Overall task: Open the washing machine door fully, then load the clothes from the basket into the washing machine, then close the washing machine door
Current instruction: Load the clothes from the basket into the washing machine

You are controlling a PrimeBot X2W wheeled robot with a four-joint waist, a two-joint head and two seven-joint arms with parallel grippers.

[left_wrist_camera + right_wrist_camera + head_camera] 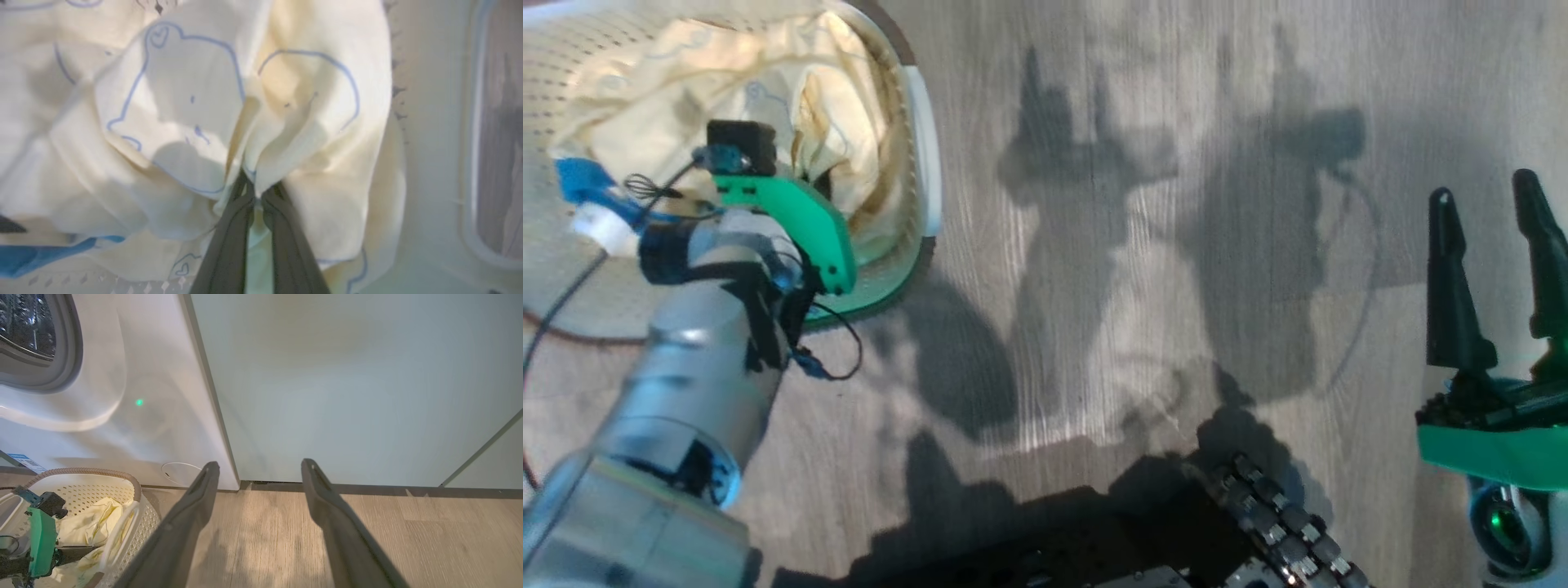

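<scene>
The cream basket [929, 147] stands on the floor at the upper left, filled with pale yellow clothes [768, 65]. My left arm reaches down into it. In the left wrist view my left gripper [255, 190] is shut on a fold of the cream clothes [184, 102] printed with blue cartoon outlines; a strip of blue fabric [32, 255] lies at the lower left. My right gripper [1484, 188] hangs open and empty over bare floor, far right of the basket. The white washing machine [135, 428] shows its grey-rimmed opening [69, 363]. The washing machine door is out of view.
A pale green cabinet [347, 388] stands right of the washer. The basket [81, 472] sits on the floor just in front of the washer's lower corner. Wood-look floor [1135, 286] spreads between the two arms. My dark base [1094, 539] fills the bottom edge.
</scene>
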